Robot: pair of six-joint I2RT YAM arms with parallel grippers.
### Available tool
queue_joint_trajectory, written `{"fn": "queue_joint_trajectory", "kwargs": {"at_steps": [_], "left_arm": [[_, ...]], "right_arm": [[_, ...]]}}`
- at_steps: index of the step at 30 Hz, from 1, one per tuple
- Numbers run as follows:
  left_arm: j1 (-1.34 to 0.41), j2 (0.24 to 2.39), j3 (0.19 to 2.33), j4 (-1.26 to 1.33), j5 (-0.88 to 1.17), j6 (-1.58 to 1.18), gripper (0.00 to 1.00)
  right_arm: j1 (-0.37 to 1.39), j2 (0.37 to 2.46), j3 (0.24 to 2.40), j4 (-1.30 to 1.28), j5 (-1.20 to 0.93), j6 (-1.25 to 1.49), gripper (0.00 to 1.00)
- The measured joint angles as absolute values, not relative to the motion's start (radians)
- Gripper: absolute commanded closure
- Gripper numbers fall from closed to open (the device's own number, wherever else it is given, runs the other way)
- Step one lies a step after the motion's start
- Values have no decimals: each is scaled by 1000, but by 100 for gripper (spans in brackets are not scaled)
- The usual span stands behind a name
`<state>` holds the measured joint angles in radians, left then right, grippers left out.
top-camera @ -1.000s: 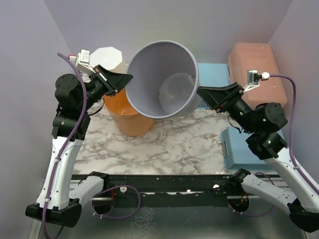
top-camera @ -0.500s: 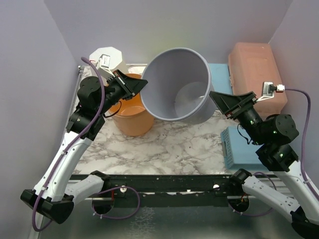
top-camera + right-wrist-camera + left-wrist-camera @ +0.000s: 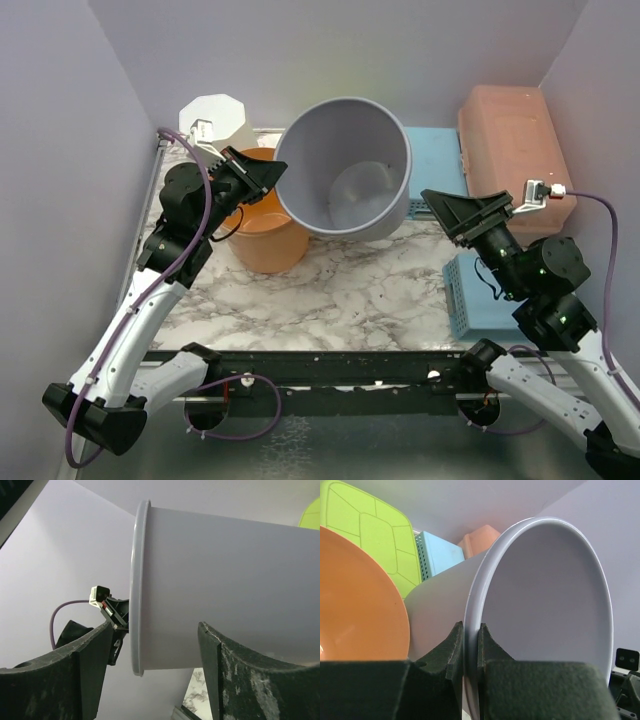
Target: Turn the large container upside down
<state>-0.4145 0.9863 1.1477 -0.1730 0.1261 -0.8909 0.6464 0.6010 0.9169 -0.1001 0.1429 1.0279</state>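
1. The large pale grey plastic container point(image 3: 345, 165) fills the upper middle of the overhead view. It is tipped partly over, its open mouth facing up toward the camera, and it looks to be clear of the marble-patterned tabletop point(image 3: 340, 290).
2. The left gripper point(image 3: 272, 175) grips it at the rim on the left side. In the left wrist view the two black fingers point(image 3: 455, 645) are almost fully closed, pinching the thin lip with one inside and one outside.
3. The right gripper point(image 3: 437, 205) sits right of centre with its jaws spread wide and nothing in them. Overhead, there's a gap between its tips and the container's wall.
4. From the right wrist camera, the container's side fills the space between the fingers, with no contact I can make out.
5. An orange plastic bucket point(image 3: 262, 235) stands upright at the lower left of the container, partly beneath the tilted rim.
6. Progress, as I judge it: the container is raised and only tilted, well short of halfway there, and the mouth isn't facing down yet.
7. What's left is to roll it on until the mouth faces the tabletop, then set it down on its rim. With the whole load on a one-sided pinch, a slip looks like the risk.
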Motion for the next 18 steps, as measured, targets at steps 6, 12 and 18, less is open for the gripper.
{"fn": "queue_joint_trajectory", "kwargs": {"at_steps": [6, 12, 18], "left_arm": [[-415, 990, 1148, -173, 127, -890, 100], [-415, 994, 1148, -173, 131, -889, 100], [-415, 1002, 1148, -173, 134, -886, 100]], "right_arm": [[647, 752, 1102, -184, 120, 974, 26], [647, 868, 1216, -254, 86, 908, 31], [646, 905, 1228, -294, 72, 884, 39]]}}
